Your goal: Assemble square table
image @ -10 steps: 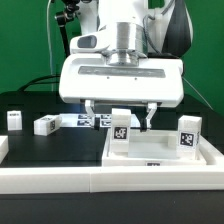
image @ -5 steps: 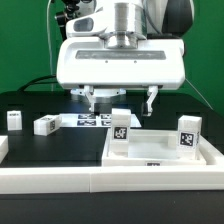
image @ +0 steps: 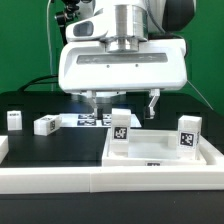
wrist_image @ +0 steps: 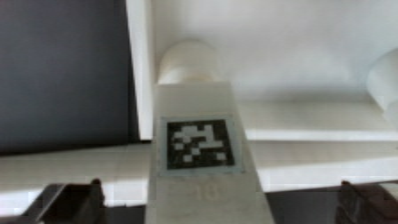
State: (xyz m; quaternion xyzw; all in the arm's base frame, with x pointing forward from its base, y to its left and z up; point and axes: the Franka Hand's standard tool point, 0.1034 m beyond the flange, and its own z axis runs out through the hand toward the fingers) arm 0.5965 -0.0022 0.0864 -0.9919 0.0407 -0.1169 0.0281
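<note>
The square table's white tray-like top [image: 160, 152] lies at the exterior view's right. Two white tagged legs stand upright on it, one [image: 120, 133] near its left corner and one [image: 187, 137] at the right. My gripper [image: 123, 102] hangs open around the top of the left leg, touching nothing. In the wrist view that leg [wrist_image: 199, 130] rises between my open gripper [wrist_image: 217, 205], with a gap on each side. The other leg [wrist_image: 382, 90] shows blurred at the edge, on the top [wrist_image: 302, 90].
Two loose legs [image: 14, 119] [image: 46, 125] sit on the black surface at the exterior view's left. The marker board [image: 95, 120] lies behind them. A long white rail [image: 60, 180] borders the front edge.
My gripper has risen along the left leg to its top end and stayed open. The leg stays standing on the top.
</note>
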